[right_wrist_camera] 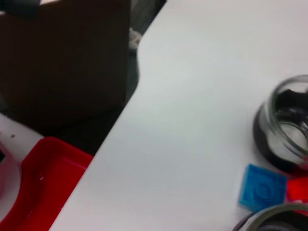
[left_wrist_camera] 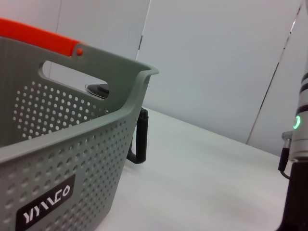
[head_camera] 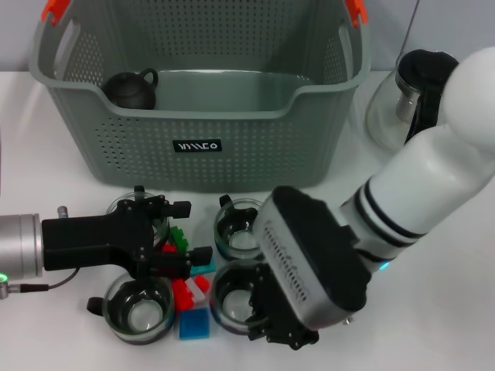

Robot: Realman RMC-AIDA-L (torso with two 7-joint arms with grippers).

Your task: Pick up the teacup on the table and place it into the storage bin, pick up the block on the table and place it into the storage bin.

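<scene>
Noted lower centre: black left gripper [head_camera: 166, 236], jaws apart, over small red plastic block [head_camera: 186, 292] among clear glass teacups [head_camera: 139, 308]; right gripper [head_camera: 267, 328] closed on rim of teacup.

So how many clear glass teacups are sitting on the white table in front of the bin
4 visible. One front left, one behind it under the left gripper, one centre near the storage bin, one front centre under the right gripper. The arms could hide more.

Four glass teacups [head_camera: 139, 309] and a few red, green, blue blocks [head_camera: 194, 323] sit on the white surface [head_camera: 433, 309] just before the grey-green storage bin [head_camera: 201, 116].
</scene>
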